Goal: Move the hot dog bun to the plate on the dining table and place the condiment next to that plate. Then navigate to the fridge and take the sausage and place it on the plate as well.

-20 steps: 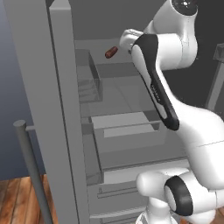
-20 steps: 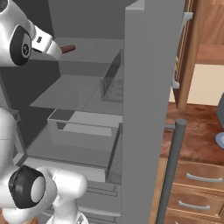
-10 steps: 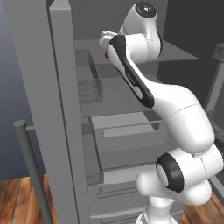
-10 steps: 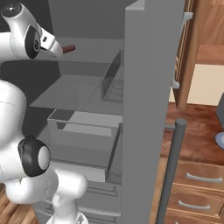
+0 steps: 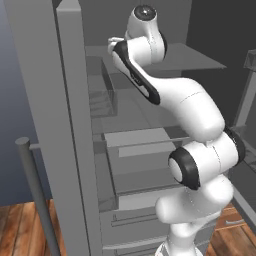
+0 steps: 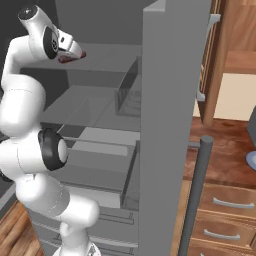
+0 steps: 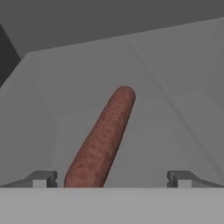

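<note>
Your tool (image 7: 111, 179) stands wide, holding nothing; sausage (image 7: 102, 138), speckled red-brown cylinder with rounded end, lies on the grey fridge (image 6: 172, 100) shelf.

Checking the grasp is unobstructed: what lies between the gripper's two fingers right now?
In the hand view, the near end of the sausage lies between the open fingers, nearer the left one, on the grey fridge shelf.

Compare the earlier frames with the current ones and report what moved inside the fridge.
The arm has swung in toward the upper shelf of the fridge, bringing the gripper up to the sausage. Its jaws stand wide open on either side of the sausage's near end; nothing has been taken hold of. The sausage lies in the same place on the shelf, and the fridge door and drawers are unchanged.
</note>
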Available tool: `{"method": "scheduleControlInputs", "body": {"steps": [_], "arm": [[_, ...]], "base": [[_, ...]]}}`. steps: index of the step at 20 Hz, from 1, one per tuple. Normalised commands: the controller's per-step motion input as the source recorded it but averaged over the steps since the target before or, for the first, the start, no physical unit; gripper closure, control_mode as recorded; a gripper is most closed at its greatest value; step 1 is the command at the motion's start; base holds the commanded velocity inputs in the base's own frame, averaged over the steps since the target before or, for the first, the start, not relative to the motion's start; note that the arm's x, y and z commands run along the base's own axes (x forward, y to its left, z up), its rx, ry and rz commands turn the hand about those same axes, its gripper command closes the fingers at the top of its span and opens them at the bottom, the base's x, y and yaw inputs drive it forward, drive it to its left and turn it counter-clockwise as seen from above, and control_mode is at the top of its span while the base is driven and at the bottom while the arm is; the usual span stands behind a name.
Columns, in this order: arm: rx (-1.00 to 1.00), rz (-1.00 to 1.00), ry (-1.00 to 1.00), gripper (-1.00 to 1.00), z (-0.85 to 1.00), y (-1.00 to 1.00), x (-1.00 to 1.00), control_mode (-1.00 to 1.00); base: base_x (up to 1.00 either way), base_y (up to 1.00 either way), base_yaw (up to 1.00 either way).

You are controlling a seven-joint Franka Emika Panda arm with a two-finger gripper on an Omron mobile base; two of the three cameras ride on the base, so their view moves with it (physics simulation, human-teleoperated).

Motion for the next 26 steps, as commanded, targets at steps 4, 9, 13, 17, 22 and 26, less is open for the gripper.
{"method": "scheduleControlInputs", "body": {"steps": [4,9,13,17,22,26], "arm": [[-0.10,0.00,0.08,-1.00,-0.13,0.00,0.67,-1.00],[-0.02,0.00,0.02,-1.00,-0.22,0.00,0.46,-1.00],[0.00,-0.04,0.00,-1.00,-0.41,-0.03,-0.24,-1.00],[0.00,-0.08,0.00,1.00,-0.62,-0.11,-0.60,-1.00],[0.01,-0.03,-0.02,1.00,-0.51,-0.13,-0.16,-1.00],[0.08,0.00,-0.03,1.00,-0.41,-0.06,0.00,-1.00]], "base": [[0.00,0.00,0.00],[0.00,0.00,0.00],[0.00,0.00,0.00],[0.00,0.00,0.00],[0.00,0.00,0.00],[0.00,0.00,0.00]]}}
